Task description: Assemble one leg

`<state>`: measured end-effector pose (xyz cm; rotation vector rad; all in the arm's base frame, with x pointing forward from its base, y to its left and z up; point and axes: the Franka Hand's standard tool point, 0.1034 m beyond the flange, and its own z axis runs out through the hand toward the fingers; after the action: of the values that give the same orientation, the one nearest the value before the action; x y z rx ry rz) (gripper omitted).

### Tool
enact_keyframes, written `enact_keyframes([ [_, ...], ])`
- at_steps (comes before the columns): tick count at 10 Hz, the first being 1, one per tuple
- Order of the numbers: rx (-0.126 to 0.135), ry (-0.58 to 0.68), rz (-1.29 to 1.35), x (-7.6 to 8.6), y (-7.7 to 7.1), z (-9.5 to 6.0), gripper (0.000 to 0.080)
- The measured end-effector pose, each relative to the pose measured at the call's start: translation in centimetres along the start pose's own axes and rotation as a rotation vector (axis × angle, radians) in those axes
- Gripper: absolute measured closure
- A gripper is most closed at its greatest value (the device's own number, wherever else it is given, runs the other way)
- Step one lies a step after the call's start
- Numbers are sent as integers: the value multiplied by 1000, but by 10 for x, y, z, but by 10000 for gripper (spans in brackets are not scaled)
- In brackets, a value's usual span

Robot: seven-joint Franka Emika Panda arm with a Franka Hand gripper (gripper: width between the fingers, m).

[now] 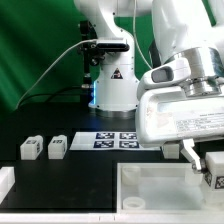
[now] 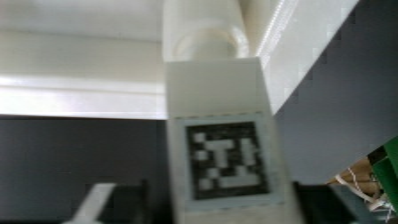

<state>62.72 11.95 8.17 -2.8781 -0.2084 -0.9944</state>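
Exterior view, end effector: I read my end effector as clenched on the leg, at the exterior view's right, over the large white panel.
Exterior view, spares: one spare leg and a second spare leg stand on the bench, well apart from it.
Wrist view, leg: the leg fills the middle, its tag facing the camera.
Progress: the leg is picked up. I judge it already stands in a corner socket; fastening it is still to do.

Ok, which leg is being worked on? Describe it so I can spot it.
Find the white panel along the exterior view's lower edge. At that view's right, above it, the gripper holds the leg in its jaws, tag outward; two other legs stand loose at its left.
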Motion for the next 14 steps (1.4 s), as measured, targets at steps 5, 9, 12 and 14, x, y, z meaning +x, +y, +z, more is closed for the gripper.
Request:
enact_keyframes([
  [5,0,0,0,0,0,0,156],
  [9,1,-4,0,-1,0,1,150],
  [12,20,-70,2,-11,-2,4,150],
  [14,33,-126,26,-12,-4,0,150],
])
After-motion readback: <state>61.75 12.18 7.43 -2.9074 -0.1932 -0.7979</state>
